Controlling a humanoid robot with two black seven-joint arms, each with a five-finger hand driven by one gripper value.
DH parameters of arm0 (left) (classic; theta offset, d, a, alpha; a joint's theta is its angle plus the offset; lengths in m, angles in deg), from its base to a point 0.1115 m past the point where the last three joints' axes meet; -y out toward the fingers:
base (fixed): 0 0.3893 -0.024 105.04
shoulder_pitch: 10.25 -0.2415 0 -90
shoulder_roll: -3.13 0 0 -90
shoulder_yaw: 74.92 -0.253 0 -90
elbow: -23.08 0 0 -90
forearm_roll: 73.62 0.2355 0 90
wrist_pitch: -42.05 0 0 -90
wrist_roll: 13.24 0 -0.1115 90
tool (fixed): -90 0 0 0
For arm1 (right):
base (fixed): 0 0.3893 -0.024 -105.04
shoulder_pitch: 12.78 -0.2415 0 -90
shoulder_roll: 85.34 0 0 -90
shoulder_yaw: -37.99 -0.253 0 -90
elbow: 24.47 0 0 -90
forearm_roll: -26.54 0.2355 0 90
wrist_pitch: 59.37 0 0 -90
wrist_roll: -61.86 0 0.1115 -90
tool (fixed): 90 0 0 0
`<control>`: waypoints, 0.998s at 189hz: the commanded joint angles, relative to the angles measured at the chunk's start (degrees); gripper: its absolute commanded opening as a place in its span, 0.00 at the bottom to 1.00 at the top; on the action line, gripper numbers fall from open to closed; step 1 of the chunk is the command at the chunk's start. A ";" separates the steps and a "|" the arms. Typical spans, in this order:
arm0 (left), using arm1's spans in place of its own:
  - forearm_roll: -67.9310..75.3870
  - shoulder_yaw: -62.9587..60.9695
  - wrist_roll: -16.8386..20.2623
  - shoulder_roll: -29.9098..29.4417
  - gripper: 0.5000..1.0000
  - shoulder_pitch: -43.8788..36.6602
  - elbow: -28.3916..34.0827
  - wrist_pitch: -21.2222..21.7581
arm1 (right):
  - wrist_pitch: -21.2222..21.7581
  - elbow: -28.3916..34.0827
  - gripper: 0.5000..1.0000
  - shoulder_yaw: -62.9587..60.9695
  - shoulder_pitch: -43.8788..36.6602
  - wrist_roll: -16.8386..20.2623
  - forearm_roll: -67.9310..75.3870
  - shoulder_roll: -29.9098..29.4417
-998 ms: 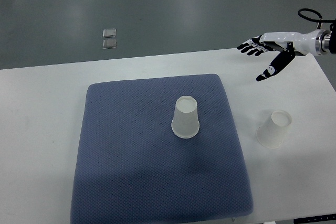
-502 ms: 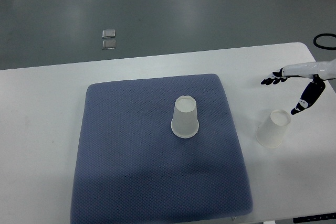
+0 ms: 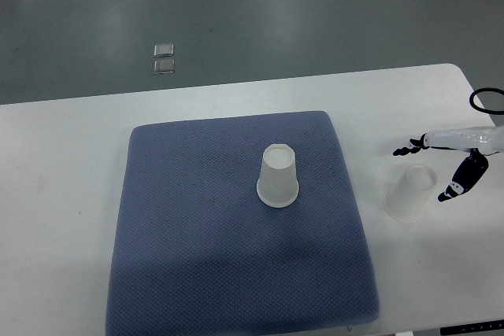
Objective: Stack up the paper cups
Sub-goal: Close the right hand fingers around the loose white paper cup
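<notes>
Two inverted cups: one (image 3: 279, 176) on blue mat (image 3: 197, 249), other (image 3: 411, 193) beside right hand (image 3: 445, 163), fingers spread

The right hand (image 3: 441, 164) has dropped from above the table's far edge to beside the off-mat cup (image 3: 410, 193).

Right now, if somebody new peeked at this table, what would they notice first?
Probably the big blue mat in the middle of the white table, with an upside-down paper cup standing on it. Next, the robot's right hand at the right edge, fingers spread around a second upside-down cup that stands on the bare table beside the mat.
</notes>
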 commanded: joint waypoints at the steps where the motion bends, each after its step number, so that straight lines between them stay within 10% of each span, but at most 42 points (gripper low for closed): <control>1: 0.00 0.00 0.02 0.00 1.00 0.00 0.03 -0.02 | -3.05 -0.25 0.85 1.48 0.68 0.17 0.00 -0.84; 189: 0.00 0.00 0.02 0.00 1.00 0.00 0.03 -0.02 | -10.34 -7.02 0.82 3.85 2.61 0.61 -1.41 -7.17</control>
